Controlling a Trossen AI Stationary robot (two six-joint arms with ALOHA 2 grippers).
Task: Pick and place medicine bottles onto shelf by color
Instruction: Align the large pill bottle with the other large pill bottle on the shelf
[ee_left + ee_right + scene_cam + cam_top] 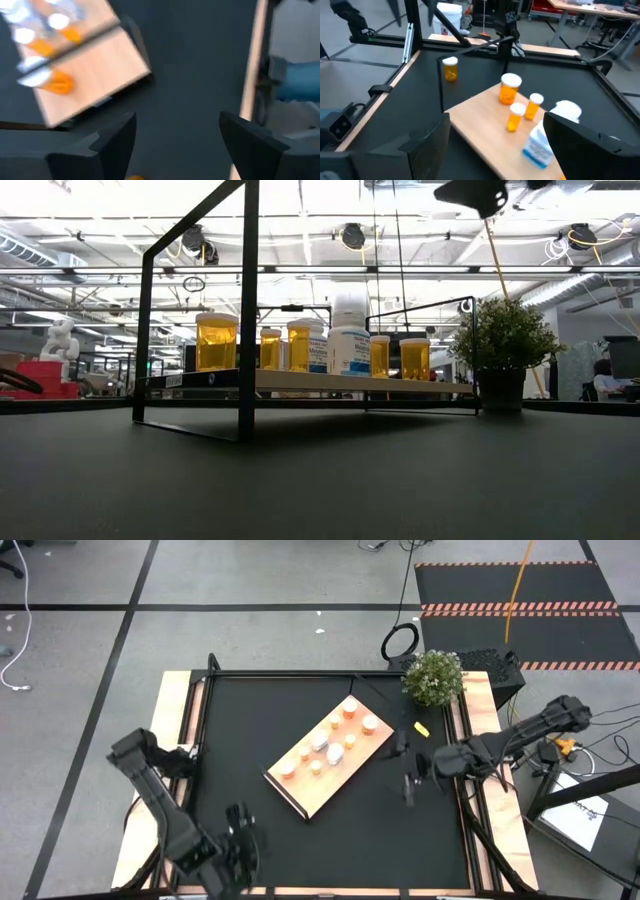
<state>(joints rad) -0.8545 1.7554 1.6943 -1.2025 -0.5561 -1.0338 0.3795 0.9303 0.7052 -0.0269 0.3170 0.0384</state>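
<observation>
- High view has the shelf [335, 762] lying slantwise mid-table on the black mat [250, 730], with most of the medicine bottles [335, 745] already standing on it, orange ones and white ones mixed along its length.
- From the right wrist view, one orange bottle [450, 68] stands alone on the mat, off the board and near the far rail; I'd guess that is the one left to fetch, though I cannot find it in the overhead picture.
- To do this step well, I'd come down over that stray bottle from above, close around its body below the cap, lift it straight, then set it beside the other orange ones without knocking the crowded neighbours.
- The right claw [408, 785] hangs over the mat just off the board's right side, fingers wide apart, holding and touching nothing.
- The left claw [240, 830] sits low at the near edge of the table, well apart from the board, its fingers spread with the stray orange bottle just showing between them.
- A potted plant [434, 677] stands at the far right corner, clear of the work.
</observation>
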